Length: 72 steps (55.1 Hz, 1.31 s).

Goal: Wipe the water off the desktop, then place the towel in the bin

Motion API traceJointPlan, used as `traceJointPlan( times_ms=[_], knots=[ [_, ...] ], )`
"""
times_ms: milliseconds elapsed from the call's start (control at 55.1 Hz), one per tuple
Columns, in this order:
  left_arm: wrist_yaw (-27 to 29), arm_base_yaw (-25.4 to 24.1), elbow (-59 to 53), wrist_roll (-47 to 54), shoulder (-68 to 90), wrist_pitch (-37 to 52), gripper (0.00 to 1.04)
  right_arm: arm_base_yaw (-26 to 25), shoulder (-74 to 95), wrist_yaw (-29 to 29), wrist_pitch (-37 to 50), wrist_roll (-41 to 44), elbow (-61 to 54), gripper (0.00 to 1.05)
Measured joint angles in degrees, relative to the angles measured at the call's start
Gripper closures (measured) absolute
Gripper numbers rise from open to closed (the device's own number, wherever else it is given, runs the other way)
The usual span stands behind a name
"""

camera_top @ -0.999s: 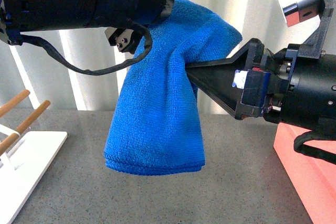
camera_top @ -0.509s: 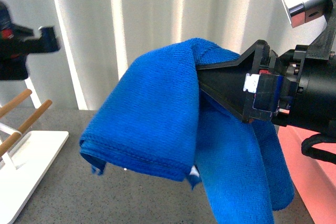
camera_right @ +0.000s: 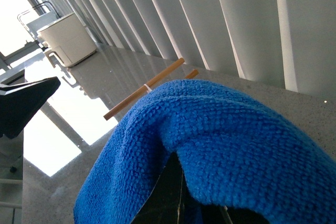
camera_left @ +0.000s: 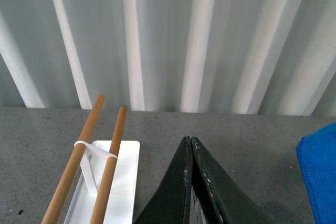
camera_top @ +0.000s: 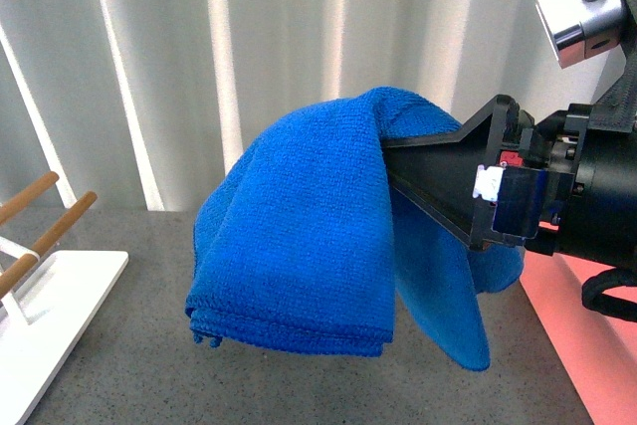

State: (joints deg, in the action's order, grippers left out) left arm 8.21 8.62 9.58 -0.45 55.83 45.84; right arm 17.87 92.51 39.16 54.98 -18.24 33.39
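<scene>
Towel [camera_top: 299,236] being held up above the desktop [camera_top: 129,365] — right gripper [camera_top: 396,159] clamped on it, left gripper [camera_left: 190,143] pressed together.

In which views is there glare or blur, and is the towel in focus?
Front view: towel sharp, bright stripes on the wall behind. Right wrist view: strong glare whitens part of the desktop; towel weave crisp. Left wrist view: even light, left gripper dark, little detail.
</scene>
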Motion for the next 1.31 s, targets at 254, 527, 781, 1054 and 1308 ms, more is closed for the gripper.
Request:
traceJointPlan(
  times_ms=[254,527,781,1054,1308],
  knots=[
    [-2.7,-3.0,-4.3,0.0,-8.8,-4.7,1.01,-0.3,-0.9,0.0,-0.8,0.0,0.0,1.01],
    [-8.0,-8.4,-8.2,0.0,-16.1,-7.1,1.01,-0.5,-2.2,0.2,-1.5,0.0,0.0,1.01],
    [-8.1,-8.5,-8.3,0.0,-25.0,-15.3,1.01,-0.6,-3.3,0.4,-2.5,0.0,0.0,1.01],
    [-8.1,-8.5,-8.3,0.0,-32.9,-22.8,1.01,-1.5,-3.7,0.7,-2.4,0.0,-0.6,1.01],
    [-8.1,-8.5,-8.3,0.0,-39.1,-28.9,1.01,-2.1,-3.9,1.0,-2.5,0.1,-0.9,1.01]
  ],
)
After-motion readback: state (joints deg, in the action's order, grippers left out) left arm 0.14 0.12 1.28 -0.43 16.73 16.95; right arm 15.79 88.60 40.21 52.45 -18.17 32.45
